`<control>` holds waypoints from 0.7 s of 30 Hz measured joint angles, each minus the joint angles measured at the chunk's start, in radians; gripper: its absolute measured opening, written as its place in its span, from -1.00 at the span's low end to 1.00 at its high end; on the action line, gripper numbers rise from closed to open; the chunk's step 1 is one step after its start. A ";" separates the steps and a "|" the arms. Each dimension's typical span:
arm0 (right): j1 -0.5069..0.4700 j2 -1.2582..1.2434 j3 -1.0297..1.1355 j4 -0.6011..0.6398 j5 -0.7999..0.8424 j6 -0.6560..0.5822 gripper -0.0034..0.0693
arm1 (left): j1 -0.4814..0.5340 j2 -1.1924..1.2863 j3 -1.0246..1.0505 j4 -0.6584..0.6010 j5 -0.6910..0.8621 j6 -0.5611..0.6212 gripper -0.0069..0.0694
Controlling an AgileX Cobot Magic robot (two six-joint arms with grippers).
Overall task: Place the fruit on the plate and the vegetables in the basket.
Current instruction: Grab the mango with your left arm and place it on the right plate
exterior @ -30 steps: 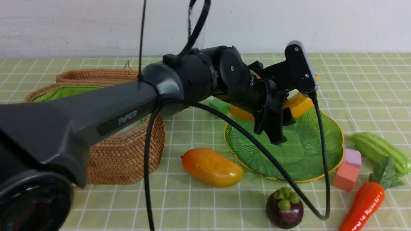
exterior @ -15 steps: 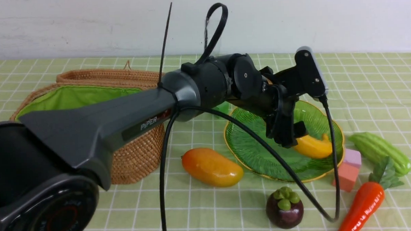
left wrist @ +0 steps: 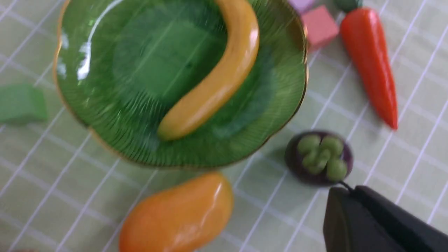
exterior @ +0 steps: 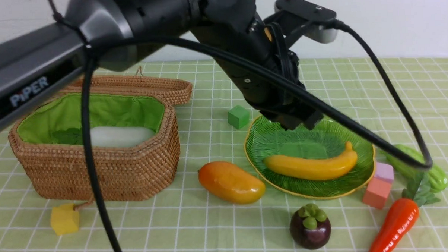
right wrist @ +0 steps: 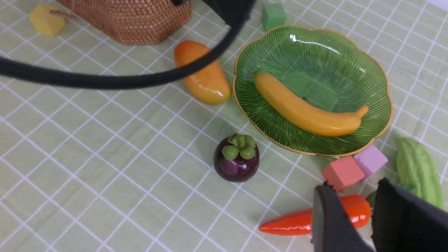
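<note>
Banana [exterior: 311, 167] is home on the plate [exterior: 261, 139], lying lengthwise across the near half, and the ribbed slope of the dish should keep it from rolling out. The left fingers [exterior: 296, 119] hang above the plate's far edge, pressed shut on nothing, well clear of the fruit. So that's one fruit placed, by my count.

Two to go. The mango [exterior: 231, 182] lies on the bench between basket [exterior: 99, 175] and plate, just beside the plate's rim, a short carry for the left arm. The mangosteen [exterior: 310, 227] sits cap-up in front of the plate, apart from it. It's round and glossy, so it will want a centred pinch.

Over in the basket the lid is thrown back and the radish [exterior: 120, 136] rests on the green lining, with plenty of room beside it.

On the right, the right fingers [right wrist: 332, 217] hover well short of the carrot [exterior: 395, 224], parted and empty. To my eye they are holding still, away from that vegetable. The carrot's leaves lie just beside the gourd [exterior: 436, 176], and two cubes [exterior: 377, 192] sit tucked against the plate's rim near both, so that corner is crowded and a wide approach could nudge a neighbour. No eggplant in any view
</note>
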 joint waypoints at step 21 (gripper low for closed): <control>0.000 0.000 0.000 0.000 0.058 -0.050 -0.32 | 0.000 0.102 0.317 0.186 -0.237 0.593 0.89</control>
